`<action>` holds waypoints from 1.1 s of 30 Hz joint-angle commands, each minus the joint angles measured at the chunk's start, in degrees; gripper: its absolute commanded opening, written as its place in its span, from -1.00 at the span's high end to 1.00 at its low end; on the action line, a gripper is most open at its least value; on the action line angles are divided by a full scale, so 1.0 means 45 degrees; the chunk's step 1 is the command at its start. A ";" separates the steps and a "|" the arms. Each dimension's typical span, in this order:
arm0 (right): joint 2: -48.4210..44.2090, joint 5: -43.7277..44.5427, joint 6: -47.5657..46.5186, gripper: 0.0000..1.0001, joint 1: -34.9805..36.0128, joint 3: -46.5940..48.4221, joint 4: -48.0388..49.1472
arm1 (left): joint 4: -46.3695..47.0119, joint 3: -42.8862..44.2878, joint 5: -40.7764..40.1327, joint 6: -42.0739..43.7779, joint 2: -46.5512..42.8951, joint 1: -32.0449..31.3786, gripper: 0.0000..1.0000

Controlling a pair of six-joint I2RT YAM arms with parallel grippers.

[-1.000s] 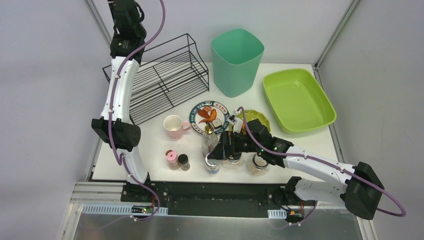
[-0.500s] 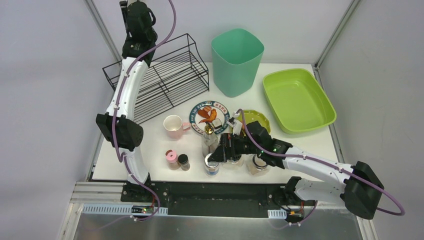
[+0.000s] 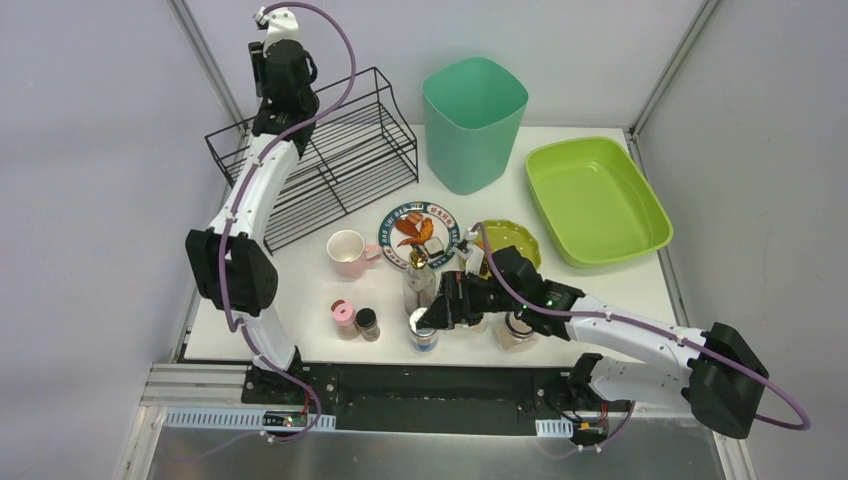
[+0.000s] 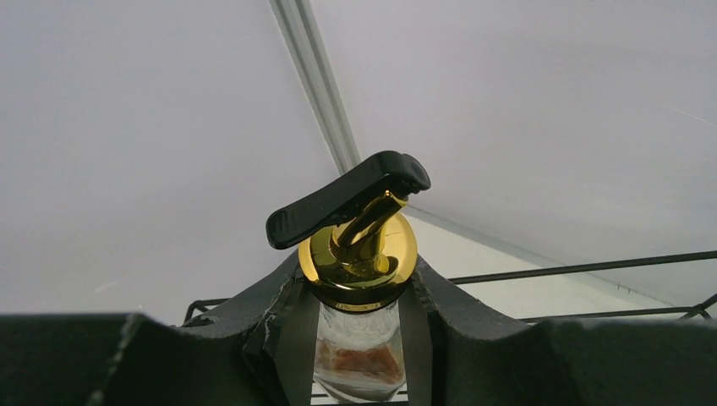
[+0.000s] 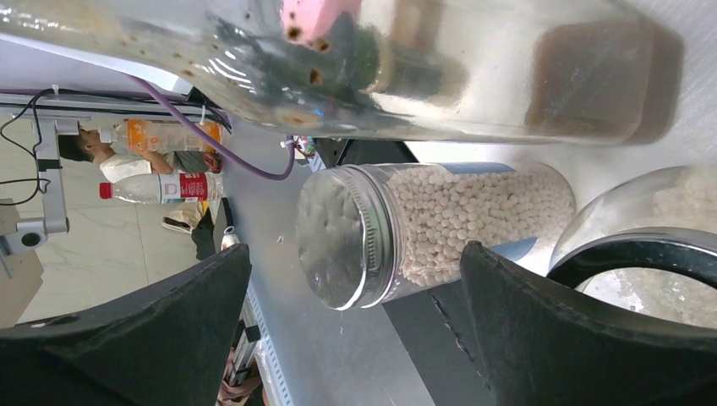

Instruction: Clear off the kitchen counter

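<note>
Left wrist: my left gripper (image 4: 359, 304) was clamped on the gold-capped bottle (image 4: 359, 254) over the wire rack (image 3: 330, 160). My right gripper (image 5: 355, 262) gaped at the bead jar (image 5: 440, 224) standing on the kitchen counter (image 3: 300, 285). Risk: a skewed closure could topple the crowded neighbouring jars (image 3: 517, 335).

The left arm (image 3: 245, 200) stood raised, stretched far back, the left gripper (image 4: 359, 283) clamped on a bottle (image 4: 358, 351). The right arm (image 3: 620, 328) reached low leftward, the right gripper (image 5: 355, 288) spread wide.
</note>
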 commanded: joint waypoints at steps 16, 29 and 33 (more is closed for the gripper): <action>0.0180 0.0084 0.0149 -0.98 0.0867 0.0109 0.0583 | 0.0265 -0.2580 -0.0510 -0.1392 -0.3645 0.1326 1.00; -0.0064 0.0370 0.0207 -0.98 0.1139 -0.0027 0.0589 | -0.1441 -0.2797 -0.0274 -0.3819 -0.4270 0.1703 1.00; -0.0286 0.0486 0.0185 -0.98 0.1129 -0.0111 0.0524 | -0.1709 -0.2952 -0.0213 -0.4433 -0.4450 0.1698 0.93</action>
